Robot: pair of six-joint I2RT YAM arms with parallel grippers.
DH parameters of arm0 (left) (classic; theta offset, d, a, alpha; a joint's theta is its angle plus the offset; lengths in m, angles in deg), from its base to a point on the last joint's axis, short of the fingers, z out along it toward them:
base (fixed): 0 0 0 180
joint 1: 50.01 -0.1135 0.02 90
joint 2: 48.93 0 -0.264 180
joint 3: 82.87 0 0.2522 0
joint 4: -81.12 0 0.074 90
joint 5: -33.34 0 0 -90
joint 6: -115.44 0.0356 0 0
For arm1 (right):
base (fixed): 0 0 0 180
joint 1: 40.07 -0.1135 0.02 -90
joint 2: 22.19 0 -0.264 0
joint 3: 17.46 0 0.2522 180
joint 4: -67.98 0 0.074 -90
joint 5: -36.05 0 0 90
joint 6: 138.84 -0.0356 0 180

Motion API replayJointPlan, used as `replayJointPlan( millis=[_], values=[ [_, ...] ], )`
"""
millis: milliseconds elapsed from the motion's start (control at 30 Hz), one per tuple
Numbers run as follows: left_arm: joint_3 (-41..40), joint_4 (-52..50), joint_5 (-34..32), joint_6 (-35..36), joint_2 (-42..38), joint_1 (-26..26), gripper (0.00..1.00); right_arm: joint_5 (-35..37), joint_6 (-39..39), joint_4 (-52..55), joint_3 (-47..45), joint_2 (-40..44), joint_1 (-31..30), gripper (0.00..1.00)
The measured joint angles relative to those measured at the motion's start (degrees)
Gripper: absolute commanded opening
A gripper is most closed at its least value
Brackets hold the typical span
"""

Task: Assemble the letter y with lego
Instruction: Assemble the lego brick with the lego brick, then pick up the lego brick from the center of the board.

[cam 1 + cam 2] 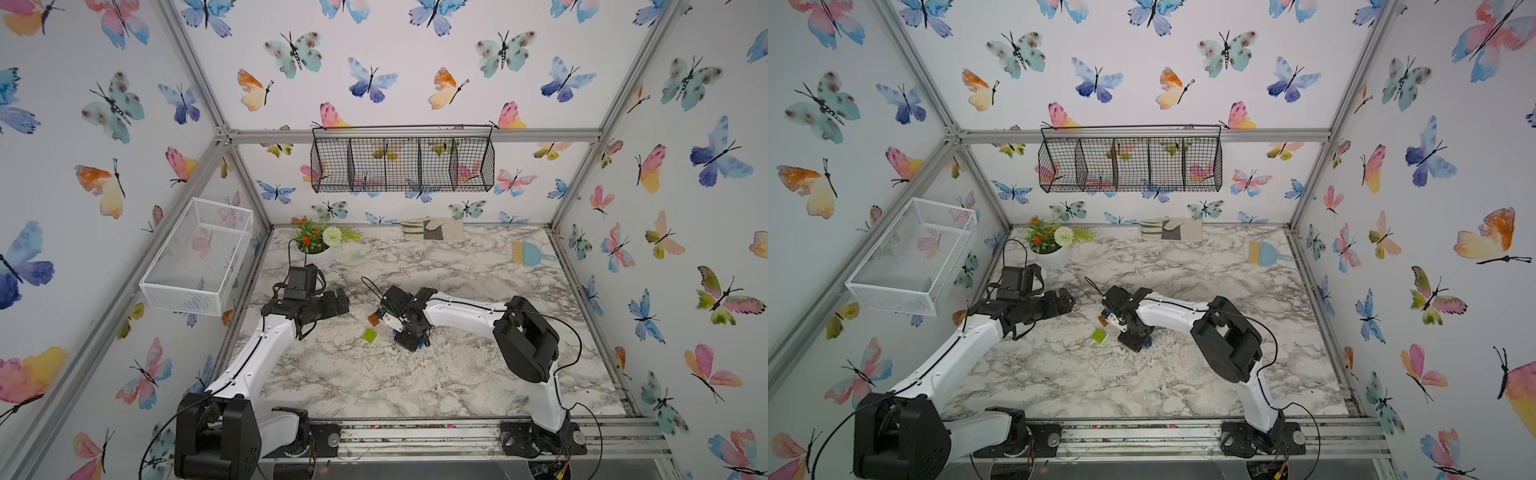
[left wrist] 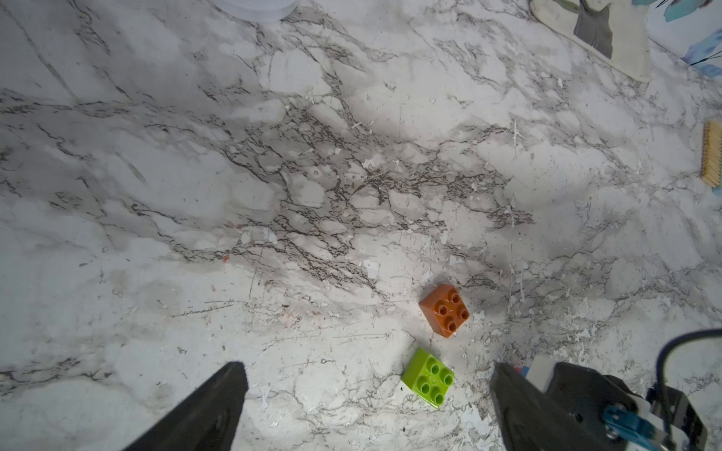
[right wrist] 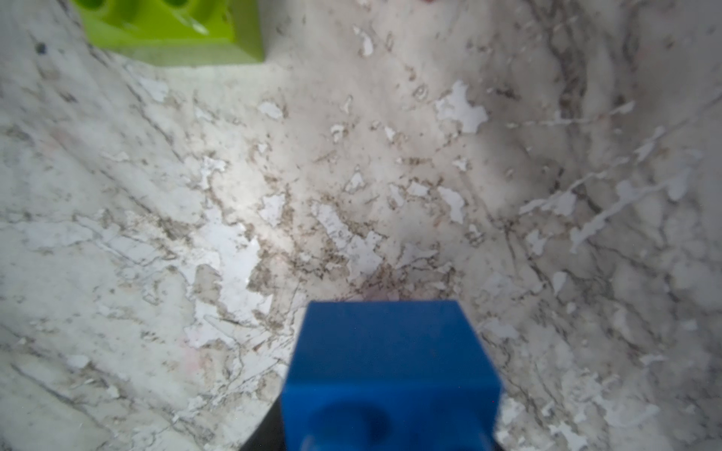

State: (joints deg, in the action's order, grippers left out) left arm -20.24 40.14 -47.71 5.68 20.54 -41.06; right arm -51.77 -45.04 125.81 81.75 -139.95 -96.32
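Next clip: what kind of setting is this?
Probably a lab test cell dressed as a home: an aluminium frame boxes in butterfly-papered walls, and the left arm and right arm are mounted on a rail edging a marble-look tabletop.

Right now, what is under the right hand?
Directly under the right hand, the right wrist view shows a dark blue brick, with the marble table beyond it. What lies beneath that brick is covered.
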Motion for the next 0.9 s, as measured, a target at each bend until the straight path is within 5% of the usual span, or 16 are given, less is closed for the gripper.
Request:
replayJointPlan(
  millis=[533,667,800,900],
  values=[
    [-0.9,0.6,-0.2,-0.3,0.0,1.3,0.99,1.1,-1.8,0.2,2.0,-1.2,0.1,0.18],
    [-2.5,1.5,-2.2,-2.3,0.3,9.6,0.95,2.5,-3.3,0.5,2.0,0.5,2.0,0.18],
    [-3.5,3.7,-4.0,-4.1,3.5,19.6,0.70,3.5,-4.4,0.4,0.3,7.0,7.8,0.19],
    [-3.4,4.5,-5.1,-4.4,7.5,23.1,0.65,4.9,-4.5,0.5,-1.4,12.6,11.9,0.20]
  ],
)
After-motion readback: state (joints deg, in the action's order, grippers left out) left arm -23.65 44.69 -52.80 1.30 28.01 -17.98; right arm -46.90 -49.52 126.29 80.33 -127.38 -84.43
